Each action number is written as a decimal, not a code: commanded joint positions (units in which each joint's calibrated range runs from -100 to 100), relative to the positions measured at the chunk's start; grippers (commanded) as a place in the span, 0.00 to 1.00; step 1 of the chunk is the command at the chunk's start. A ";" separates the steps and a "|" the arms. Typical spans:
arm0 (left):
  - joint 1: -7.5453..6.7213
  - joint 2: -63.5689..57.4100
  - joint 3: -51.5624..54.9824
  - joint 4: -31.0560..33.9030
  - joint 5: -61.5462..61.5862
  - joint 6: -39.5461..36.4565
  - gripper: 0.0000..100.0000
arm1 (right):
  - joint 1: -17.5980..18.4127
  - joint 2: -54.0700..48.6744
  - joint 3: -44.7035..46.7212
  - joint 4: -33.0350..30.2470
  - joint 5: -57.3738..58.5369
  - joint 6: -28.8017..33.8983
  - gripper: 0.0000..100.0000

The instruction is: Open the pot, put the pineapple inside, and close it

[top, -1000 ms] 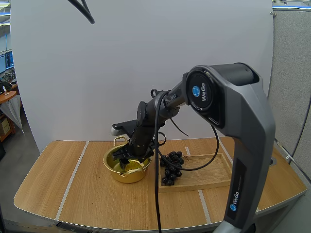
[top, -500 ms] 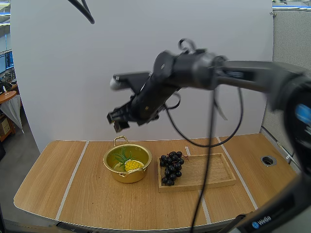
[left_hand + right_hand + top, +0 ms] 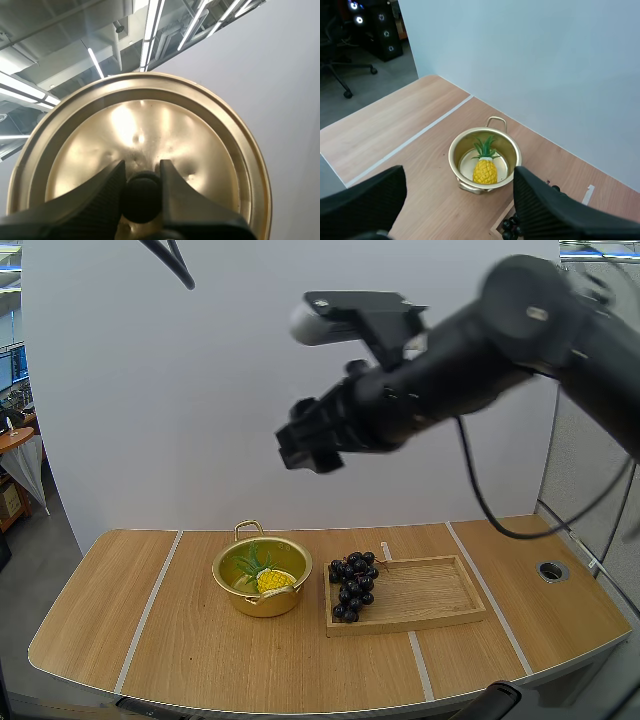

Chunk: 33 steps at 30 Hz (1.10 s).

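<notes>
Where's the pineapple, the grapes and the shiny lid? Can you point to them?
pineapple (image 3: 485, 171): right wrist view, on its yellow body.
grapes (image 3: 352, 586): high view, middle of the bunch.
lid (image 3: 195, 150): left wrist view, golden face beside the knob.

Plain white wall panel (image 3: 130, 410) straight behind, matte and evenly lit. In front of it, a light wooden table (image 3: 200, 660) with rounded corners, crossed front to back by pale stripes (image 3: 150, 605), with a round cable hole (image 3: 551, 569) near its right end. Grey partition (image 3: 600, 390) to the right of the panel. At far left, grey floor (image 3: 45, 560), a brown-topped desk (image 3: 12, 438) and dark screens (image 3: 8, 368) beyond it. Strip of ceiling lights (image 3: 598, 254) above the partition.
</notes>
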 commanded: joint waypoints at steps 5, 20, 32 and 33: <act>-0.20 -0.10 -0.43 0.31 -1.48 -0.64 0.00 | 0.05 -17.52 9.90 -1.87 5.10 3.38 1.00; -0.20 -0.10 -0.43 0.31 -1.48 -0.64 0.00 | -3.06 -34.09 14.25 -2.79 12.53 4.78 0.12; -0.20 -0.10 -0.43 0.31 -1.48 -0.64 0.00 | -4.57 -38.32 14.25 -4.27 12.53 5.07 0.00; -0.20 -0.10 -0.43 0.31 -1.48 -0.64 0.00 | -4.57 -38.32 14.25 -4.27 12.53 5.07 0.00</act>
